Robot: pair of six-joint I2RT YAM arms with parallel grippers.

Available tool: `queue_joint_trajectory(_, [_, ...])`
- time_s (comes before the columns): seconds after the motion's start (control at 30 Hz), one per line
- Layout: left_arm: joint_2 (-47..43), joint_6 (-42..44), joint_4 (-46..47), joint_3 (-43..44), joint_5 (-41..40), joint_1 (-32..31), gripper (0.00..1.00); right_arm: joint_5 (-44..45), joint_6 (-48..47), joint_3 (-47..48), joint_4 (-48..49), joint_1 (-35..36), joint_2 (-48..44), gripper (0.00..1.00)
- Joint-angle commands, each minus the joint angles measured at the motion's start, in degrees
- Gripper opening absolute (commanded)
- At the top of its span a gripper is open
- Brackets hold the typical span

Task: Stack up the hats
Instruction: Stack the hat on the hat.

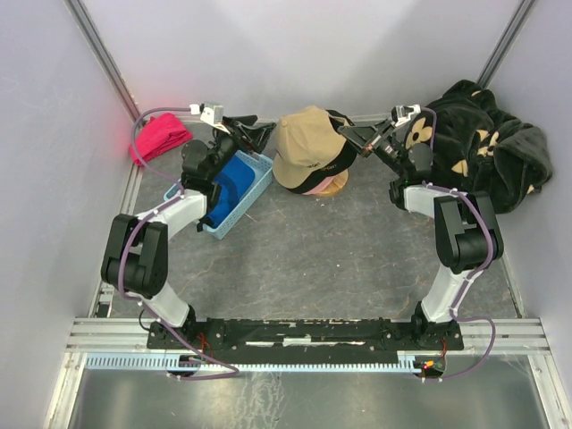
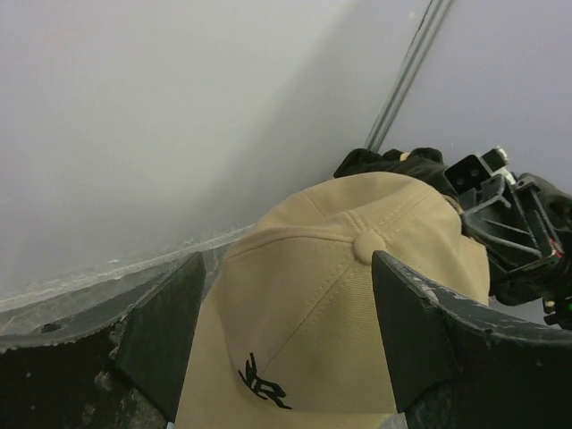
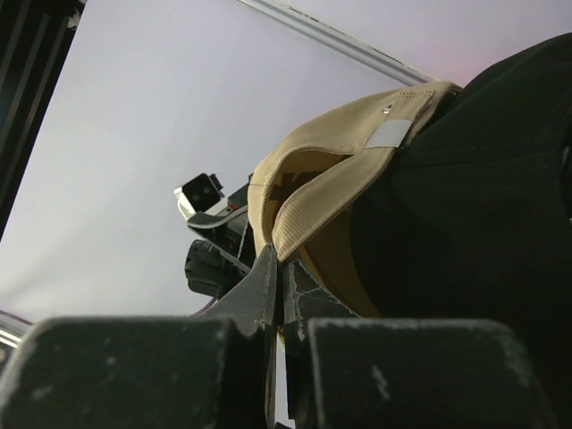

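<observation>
Left of centre, the bright blue cap (image 1: 234, 177) lies in a pale blue basket (image 1: 265, 170) near the left gripper (image 1: 256, 132), its 2 fingers (image 2: 165, 335) spread wide beside the tan cap (image 1: 304, 143), which tops the stack (image 1: 332, 164) in the middle, long axis left-to-right, rear strap pointing right, where the right gripper (image 3: 275, 290) pinches its rim.

Walls (image 1: 295, 45): pale grey-lilac panels, seen on three sides, unmarked.
Corners: closed off by slanted metal struts (image 1: 96, 49).
Desk (image 1: 304, 259): dark grey, mottled; bordered by aluminium rails (image 1: 509, 332) at the near edge.
Light: even, diffuse.
</observation>
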Motion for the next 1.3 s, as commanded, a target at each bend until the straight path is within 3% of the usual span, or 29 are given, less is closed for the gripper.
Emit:
queue_joint_trajectory(0.0, [-3.7, 2.7, 1.7, 0.2, 3.7, 0.2, 0.82, 0.3, 1.0, 3.7, 5.5, -0.2, 1.4, 0.02])
queue_joint_trajectory(0.2, [-4.6, 7.3, -1.4, 0.8, 2.7, -0.7, 0.84, 0.4, 1.6, 7.0, 4.7, 0.1, 2.1, 0.02])
queue_joint_trajectory(0.5, [-4.1, 21.5, -11.9, 5.0, -1.4, -6.0, 0.96, 0.0, 1.0, 8.1, 3.1, 0.8, 2.8, 0.02])
queue_joint_trajectory(0.87, [-2.2, 24.9, -11.8, 6.9, -8.6, -7.0, 1.00, -0.5, 0.5, 8.0, 2.8, 0.7, 3.6, 0.02])
queue_joint_trajectory(1.13, [0.2, 25.5, -13.5, 10.6, -6.0, -7.0, 0.94, -0.4, 0.4, 8.3, 2.8, 0.7, 4.2, 0.03])
queue_joint_trajectory(1.27, [0.9, 26.0, -14.2, 11.7, -5.7, -7.0, 0.82, -0.5, 0.5, 8.3, 2.9, 0.5, 4.5, 0.03])
